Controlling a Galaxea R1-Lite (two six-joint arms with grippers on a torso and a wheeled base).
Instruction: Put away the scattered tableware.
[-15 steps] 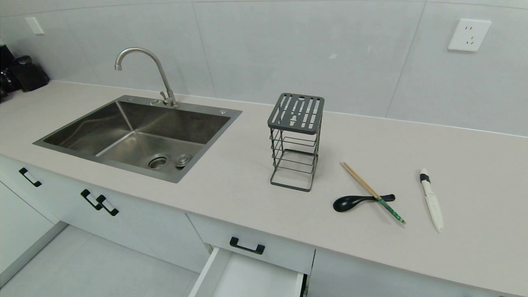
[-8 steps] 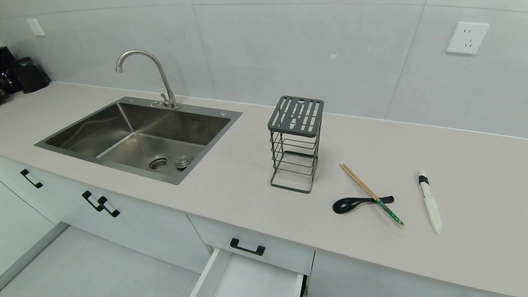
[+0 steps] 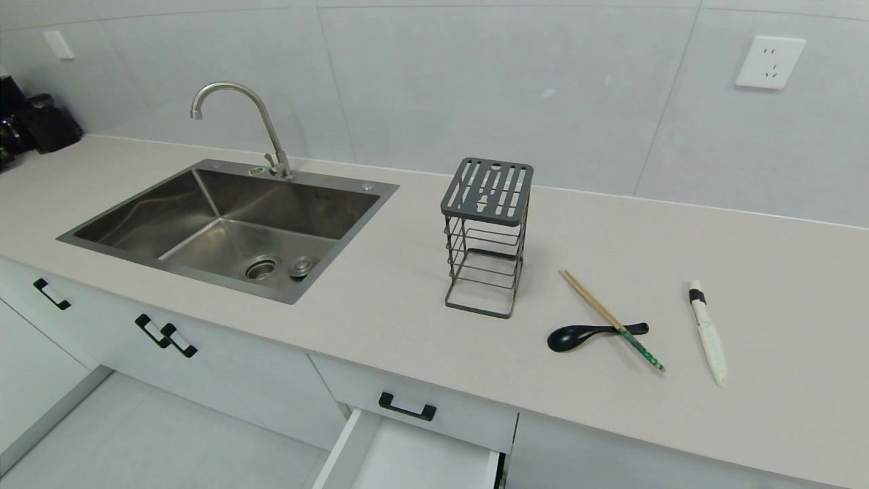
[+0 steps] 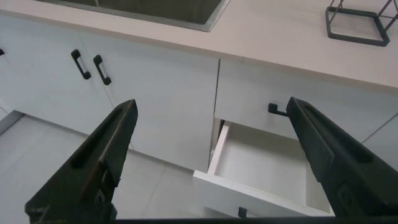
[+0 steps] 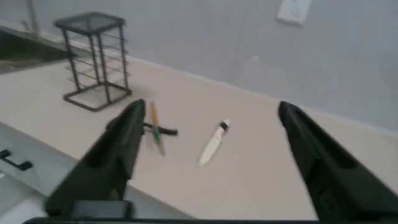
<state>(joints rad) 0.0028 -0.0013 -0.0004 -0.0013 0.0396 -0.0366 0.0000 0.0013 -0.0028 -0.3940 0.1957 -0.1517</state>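
On the pale countertop [image 3: 407, 299] a black spoon [image 3: 584, 335] lies right of a dark wire utensil rack [image 3: 486, 238]. A pair of wooden chopsticks [image 3: 611, 318] with green ends crosses the spoon's handle. Farther right lies a white knife [image 3: 707, 332] with a black band. In the right wrist view the rack [image 5: 93, 61], chopsticks [image 5: 155, 127] and knife [image 5: 213, 143] sit beyond my open right gripper [image 5: 211, 168], which hangs off the counter's front edge. My left gripper [image 4: 217, 162] is open above counter height, facing the cabinet fronts and an open white drawer [image 4: 264, 171].
A steel sink [image 3: 224, 227] with a curved faucet [image 3: 237, 115] fills the counter's left part. The open drawer [image 3: 407, 462] juts out below the rack. A wall socket [image 3: 770, 61] is at the back right, dark appliances [image 3: 34, 122] at the far left.
The head camera tilted slightly, so the whole scene sits a little lower than a second ago. The tableware has not moved.
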